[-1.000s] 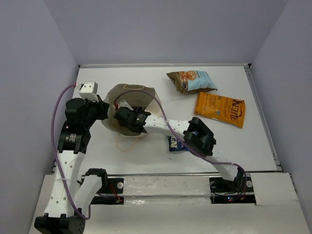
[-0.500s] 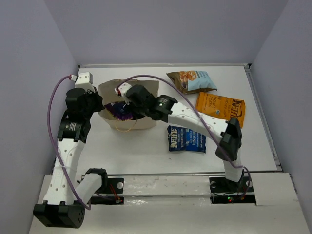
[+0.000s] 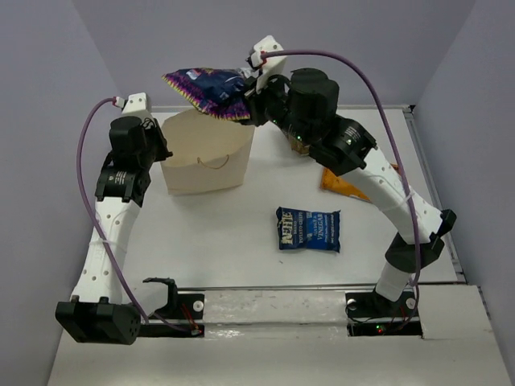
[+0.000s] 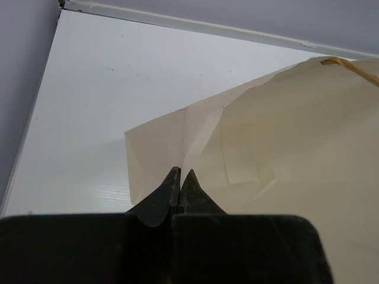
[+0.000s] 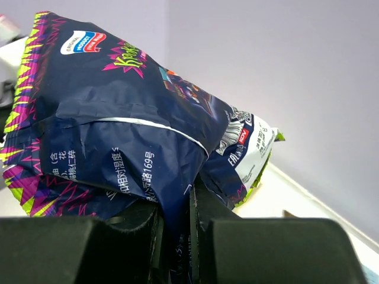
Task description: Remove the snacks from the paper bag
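Right fingers (image 5: 139,222) clamping one purple snack (image 5: 118,118) aloft; left fingers (image 4: 159,198) pinching paper bag (image 3: 205,157) rim; one blue snack (image 3: 308,229) lying in open.

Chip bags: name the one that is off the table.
The dark purple bag, held up in the right pincer; the blue one lies on the table.

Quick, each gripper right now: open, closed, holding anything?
Left gripper: shut, pinching the paper bag at its rim.
Right gripper: shut on the dark purple-blue chip bag, held aloft.
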### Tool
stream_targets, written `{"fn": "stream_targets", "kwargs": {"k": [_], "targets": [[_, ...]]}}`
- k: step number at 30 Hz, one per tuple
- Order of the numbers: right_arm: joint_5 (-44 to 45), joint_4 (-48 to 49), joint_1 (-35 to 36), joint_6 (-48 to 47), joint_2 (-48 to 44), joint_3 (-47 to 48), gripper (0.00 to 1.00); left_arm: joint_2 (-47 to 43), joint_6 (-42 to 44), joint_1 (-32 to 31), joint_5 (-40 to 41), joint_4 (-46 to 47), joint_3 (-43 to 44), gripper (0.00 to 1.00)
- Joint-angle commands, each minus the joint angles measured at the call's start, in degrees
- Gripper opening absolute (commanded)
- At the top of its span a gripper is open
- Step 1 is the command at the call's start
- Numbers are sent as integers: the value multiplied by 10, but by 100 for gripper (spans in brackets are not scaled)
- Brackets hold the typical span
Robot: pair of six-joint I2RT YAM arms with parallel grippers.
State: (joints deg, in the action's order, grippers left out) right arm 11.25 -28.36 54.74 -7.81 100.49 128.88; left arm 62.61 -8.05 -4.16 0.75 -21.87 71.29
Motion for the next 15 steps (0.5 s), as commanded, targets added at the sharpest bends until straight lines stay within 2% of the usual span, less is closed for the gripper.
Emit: {"fn": "stream_targets", "kwargs": {"k": [1,5,7,12,15], "targets": [[102,128,-46,-38,-62,38,1,8,4,-2,0,5,32,0],[202,127,-96,-89,-87,-19,1,20,15,4,-1,6,42,0],[231,128,-127,-78,-104,-62,1,25,20,6,-3,9,43,0],[243,139,-182,-9,-128,-266,1,49,43,10,-35,-2,55,0],[238,202,-197,9,-140,-362,1,64,52,14,-43,-10,64,0]]}}
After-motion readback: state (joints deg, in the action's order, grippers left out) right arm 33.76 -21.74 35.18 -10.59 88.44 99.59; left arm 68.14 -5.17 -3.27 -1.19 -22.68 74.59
